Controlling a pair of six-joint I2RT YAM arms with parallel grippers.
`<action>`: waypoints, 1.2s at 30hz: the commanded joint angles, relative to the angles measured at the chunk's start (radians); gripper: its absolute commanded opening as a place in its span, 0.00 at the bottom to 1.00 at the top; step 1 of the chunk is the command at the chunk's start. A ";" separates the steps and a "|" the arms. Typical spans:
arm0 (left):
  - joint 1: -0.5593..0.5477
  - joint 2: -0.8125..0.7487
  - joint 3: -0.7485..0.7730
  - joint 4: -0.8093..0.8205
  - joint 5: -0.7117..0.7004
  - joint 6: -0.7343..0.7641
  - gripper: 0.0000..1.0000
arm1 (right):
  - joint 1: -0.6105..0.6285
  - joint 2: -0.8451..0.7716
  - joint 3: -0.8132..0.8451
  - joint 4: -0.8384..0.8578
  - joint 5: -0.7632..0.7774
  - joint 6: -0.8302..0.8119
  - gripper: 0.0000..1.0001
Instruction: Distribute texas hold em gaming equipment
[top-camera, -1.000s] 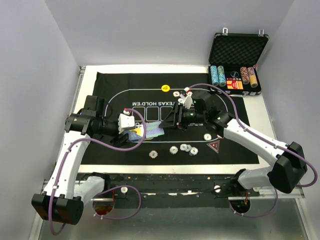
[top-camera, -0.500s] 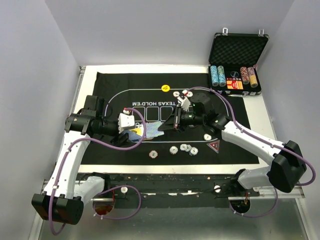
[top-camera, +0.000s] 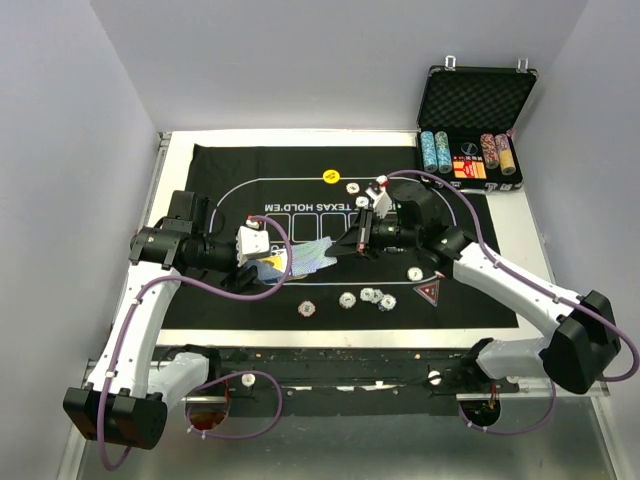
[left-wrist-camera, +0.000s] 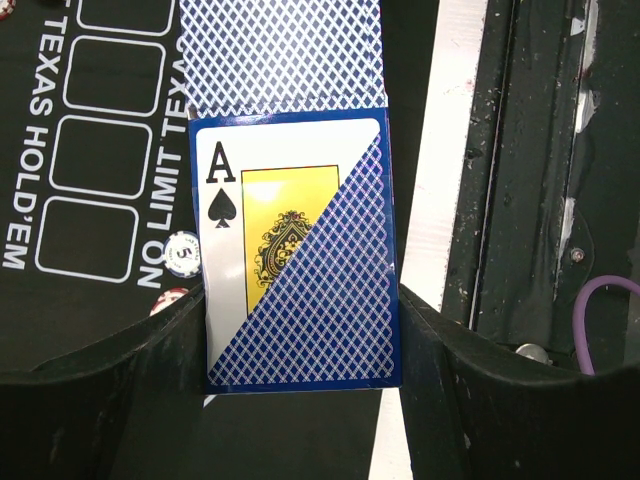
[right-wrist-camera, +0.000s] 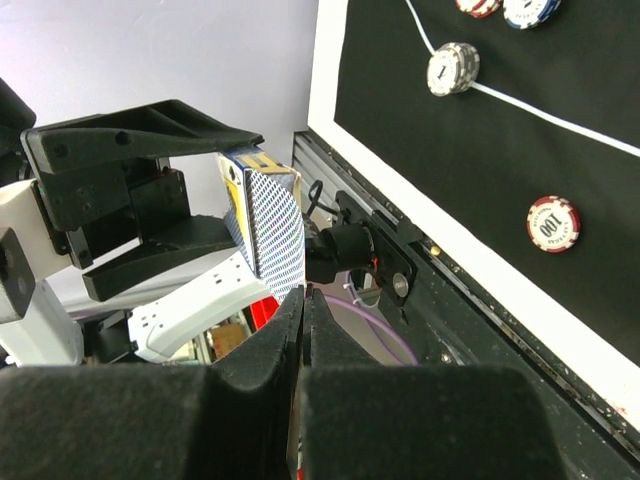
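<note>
The mat (top-camera: 250, 170) covers most of the table (top-camera: 175, 150). The case (top-camera: 478, 100) stands at the upper right, off the mat's corner, with chip stacks (top-camera: 435, 152) in a row inside it. On the mat, a button (top-camera: 329, 177) lies above centre, and two chips (top-camera: 352, 187) lie just right of it. At lower right of centre lies a marker (top-camera: 428, 293), with one chip (top-camera: 414, 273) above it and a row of chips (top-camera: 368, 295) to its left. At mid-frame the deck (left-wrist-camera: 310, 300) sits in the left pincer (top-camera: 270, 262). One card (left-wrist-camera: 285, 50) juts rightward from it into the right pincer (top-camera: 347, 245).
</note>
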 joint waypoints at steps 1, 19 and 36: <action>-0.001 -0.001 0.004 0.007 0.047 0.003 0.20 | -0.027 -0.035 0.027 -0.057 -0.018 -0.027 0.07; -0.001 -0.006 0.024 -0.031 0.061 0.023 0.19 | -0.300 0.092 0.186 -0.008 -0.160 -0.041 0.01; -0.001 -0.001 0.061 -0.057 0.093 0.005 0.20 | -0.078 1.169 1.108 0.018 -0.162 -0.065 0.01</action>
